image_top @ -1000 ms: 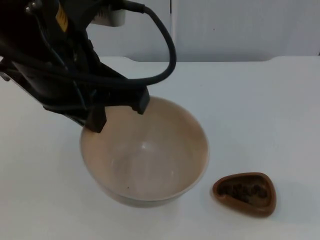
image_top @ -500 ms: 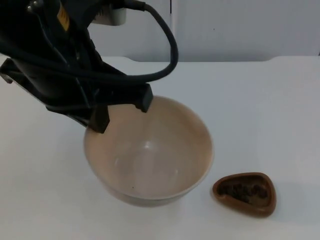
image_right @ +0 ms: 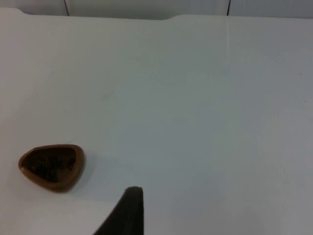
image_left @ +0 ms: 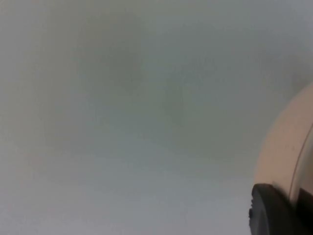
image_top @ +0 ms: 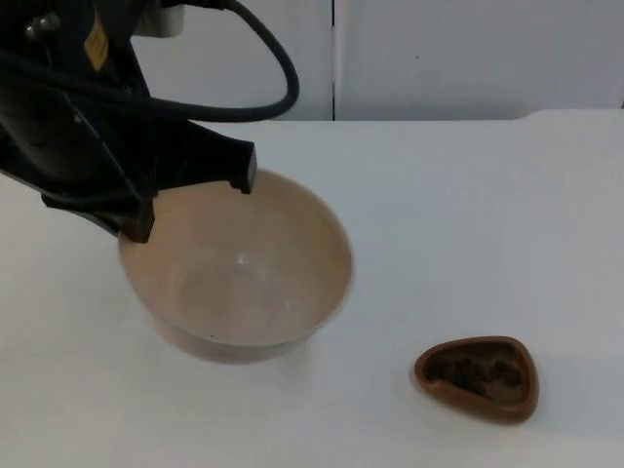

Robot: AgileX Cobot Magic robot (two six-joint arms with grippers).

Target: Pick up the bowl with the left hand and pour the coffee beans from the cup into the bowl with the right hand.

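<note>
A beige bowl, empty inside, hangs a little above the white table at the left, with a shadow under it. My left gripper is shut on the bowl's left rim; the left wrist view shows one black fingertip against the bowl's outer wall. A small brown cup with dark coffee beans in it stands on the table at the front right, well apart from the bowl. My right gripper waits back from the cup, which lies ahead and to one side of it.
The grey partition wall closes off the table at the back. Bare table surface lies between the bowl and the cup and across the whole right side.
The left gripper has carried the bowl to the left and slightly back, away from the cup. The cup has not moved.
</note>
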